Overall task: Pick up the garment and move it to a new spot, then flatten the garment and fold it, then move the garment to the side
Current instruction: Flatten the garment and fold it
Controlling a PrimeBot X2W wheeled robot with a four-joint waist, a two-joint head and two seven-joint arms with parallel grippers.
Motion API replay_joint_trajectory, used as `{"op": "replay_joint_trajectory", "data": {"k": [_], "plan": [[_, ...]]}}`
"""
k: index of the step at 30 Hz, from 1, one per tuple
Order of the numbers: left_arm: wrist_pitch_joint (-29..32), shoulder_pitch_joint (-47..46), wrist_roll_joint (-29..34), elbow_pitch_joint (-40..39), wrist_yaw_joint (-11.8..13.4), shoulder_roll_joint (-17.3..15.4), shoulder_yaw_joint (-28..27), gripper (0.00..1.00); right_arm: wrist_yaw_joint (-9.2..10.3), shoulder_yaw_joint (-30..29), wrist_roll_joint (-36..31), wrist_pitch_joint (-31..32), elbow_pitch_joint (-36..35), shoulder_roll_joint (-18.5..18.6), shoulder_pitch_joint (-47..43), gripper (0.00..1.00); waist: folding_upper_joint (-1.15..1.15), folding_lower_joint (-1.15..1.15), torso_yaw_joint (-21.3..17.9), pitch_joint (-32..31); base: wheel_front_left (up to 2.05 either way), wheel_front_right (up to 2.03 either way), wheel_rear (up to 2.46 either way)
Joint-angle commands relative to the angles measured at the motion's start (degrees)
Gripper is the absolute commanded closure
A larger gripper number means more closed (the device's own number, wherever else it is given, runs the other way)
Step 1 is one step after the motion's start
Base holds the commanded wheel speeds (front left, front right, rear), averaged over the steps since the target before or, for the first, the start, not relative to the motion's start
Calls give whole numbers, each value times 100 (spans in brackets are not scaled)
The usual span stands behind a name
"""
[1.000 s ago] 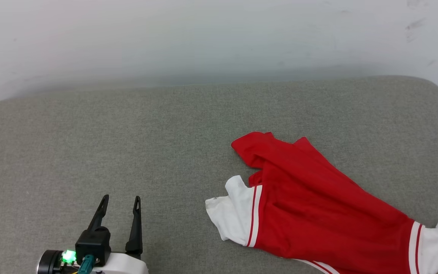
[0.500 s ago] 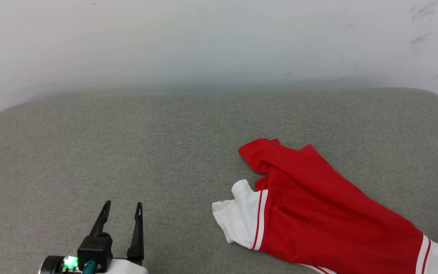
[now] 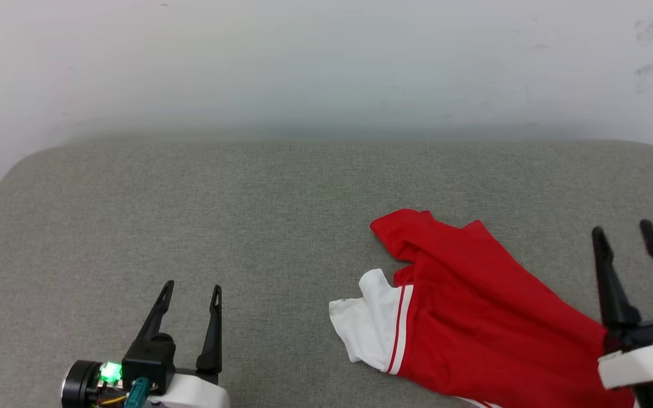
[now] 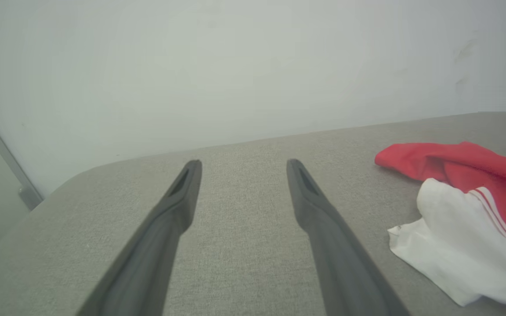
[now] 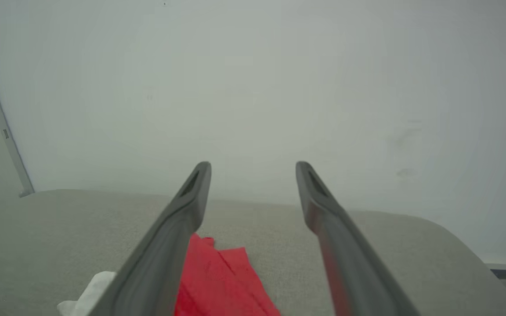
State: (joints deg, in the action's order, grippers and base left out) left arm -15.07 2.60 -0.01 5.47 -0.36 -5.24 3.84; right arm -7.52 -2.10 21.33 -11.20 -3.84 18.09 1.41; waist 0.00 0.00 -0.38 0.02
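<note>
Right gripper (image 3: 623, 229) has come into the head view at lower right; a second ago it was out of frame. Whole picture has slid too, so the camera has moved, not the cloth. Its jaws are spread wide with nothing between them, fingers pointing up past the right end of the garment (image 3: 474, 317). Garment is a red jersey shirt, crumpled on the grey padded surface (image 3: 247, 215), right of centre. One white sleeve (image 3: 369, 326) with red-and-white trim sticks out toward the left, and a red corner points at the pale wall (image 3: 304, 68). Its lower right part runs under the right arm and off the frame. Right wrist view has red cloth low between the fingers; they are well above it, not touching. Left gripper (image 3: 193, 286) sits at lower left, jaws spread and empty, well apart from the shirt over bare surface.
</note>
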Motion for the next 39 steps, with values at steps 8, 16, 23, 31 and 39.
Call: {"op": "replay_joint_trajectory", "data": {"k": [8,16,23,31,39], "plan": [[-15,-792,80,-167,-291,-352,206,0,5,226,-175,-99,461,-504,-731,0,0,0,56,29,0,0,0],[301,-1883,-404,440,-699,-961,1023,0,6,261,-244,-259,896,-453,-640,0,0,0,-157,15,0,0,0],[2279,-3005,-2653,260,-703,-1918,2969,0,6,331,-277,-347,1032,-437,-476,0,0,0,-347,154,0,0,0],[3850,-3955,-3936,125,-705,-2523,4533,0,6,372,-396,-387,1093,-493,-278,0,0,0,-568,367,0,0,0],[4664,-4858,-4440,719,-706,-2644,5933,0,6,422,-486,-397,1057,-545,-2,0,0,0,-877,742,0,0,0]]}}
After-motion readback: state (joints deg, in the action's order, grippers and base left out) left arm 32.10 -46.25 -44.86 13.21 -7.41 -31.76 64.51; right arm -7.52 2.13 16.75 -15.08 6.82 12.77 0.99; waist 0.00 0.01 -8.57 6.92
